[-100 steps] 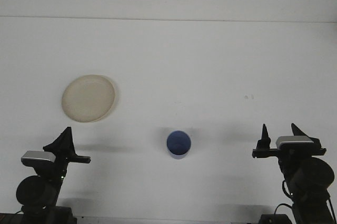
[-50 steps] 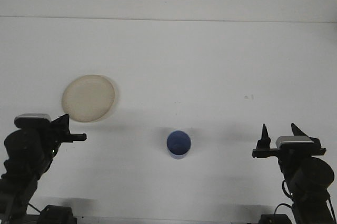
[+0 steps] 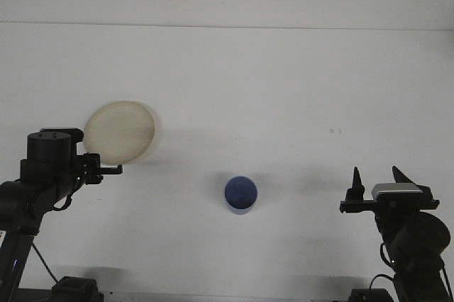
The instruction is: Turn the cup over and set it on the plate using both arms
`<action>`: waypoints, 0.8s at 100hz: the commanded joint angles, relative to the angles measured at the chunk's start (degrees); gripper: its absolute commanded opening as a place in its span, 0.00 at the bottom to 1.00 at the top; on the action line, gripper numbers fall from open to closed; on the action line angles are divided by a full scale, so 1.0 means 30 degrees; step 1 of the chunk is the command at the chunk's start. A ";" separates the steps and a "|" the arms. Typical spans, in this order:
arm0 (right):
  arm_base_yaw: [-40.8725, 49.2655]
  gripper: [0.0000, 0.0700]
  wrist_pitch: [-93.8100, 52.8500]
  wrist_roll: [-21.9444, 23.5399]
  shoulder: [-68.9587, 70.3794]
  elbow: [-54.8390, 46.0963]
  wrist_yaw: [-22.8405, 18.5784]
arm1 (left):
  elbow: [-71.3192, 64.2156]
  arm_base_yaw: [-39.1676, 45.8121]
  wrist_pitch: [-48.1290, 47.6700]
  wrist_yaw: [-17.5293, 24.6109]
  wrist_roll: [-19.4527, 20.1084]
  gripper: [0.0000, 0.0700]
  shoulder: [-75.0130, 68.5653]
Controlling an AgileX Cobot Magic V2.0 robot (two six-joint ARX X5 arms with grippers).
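A small blue cup [image 3: 241, 194] stands on the white table, just below centre. I see its round top from above and cannot tell which end faces up. A cream plate [image 3: 119, 132] lies at the left. My left gripper [image 3: 106, 168] is raised at the plate's lower left edge and points right, seen side-on. My right gripper [image 3: 376, 180] stands open and empty at the lower right, well to the right of the cup.
The white table [image 3: 284, 89] runs back to a pale wall. A small dark speck [image 3: 334, 130] marks the surface at the right. Both arm bases sit at the front edge.
My left arm has lifted and swung up toward the plate, its gripper now by the plate's lower edge. The right arm, cup and plate have not moved.
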 commanded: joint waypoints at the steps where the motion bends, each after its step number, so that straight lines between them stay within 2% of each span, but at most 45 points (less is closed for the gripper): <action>1: -0.0015 0.78 0.0211 0.0197 0.0058 0.0146 0.0015 | 0.0313 -0.0015 0.0138 0.0015 0.0153 0.02 0.0087; 18: -0.0015 0.78 0.0211 0.0197 0.0058 0.0146 0.0015 | 0.0313 -0.0015 0.0087 0.0015 0.0066 0.05 0.0087; 32: -0.0015 0.78 0.0219 0.0197 0.0066 0.0146 0.0015 | 0.0313 -0.0015 0.0015 0.0015 0.0073 0.39 0.0087; 45: -0.0015 0.78 0.0219 0.0197 0.0058 0.0146 0.0015 | 0.0313 -0.0015 -0.0095 0.0015 0.0080 0.56 0.0087; 60: -0.0015 0.78 0.0219 0.0197 0.0058 0.0146 0.0015 | 0.0313 -0.0015 -0.0204 0.0015 0.0087 0.68 0.0087; 70: -0.0015 0.78 0.0219 0.0197 0.0066 0.0146 0.0015 | 0.0372 -0.0189 -0.0401 0.0233 0.0080 0.68 0.0102; 80: -0.0015 0.78 0.0219 0.0197 0.0058 0.0146 0.0015 | 0.0816 -0.0663 -0.0831 0.1042 0.0044 0.68 0.0299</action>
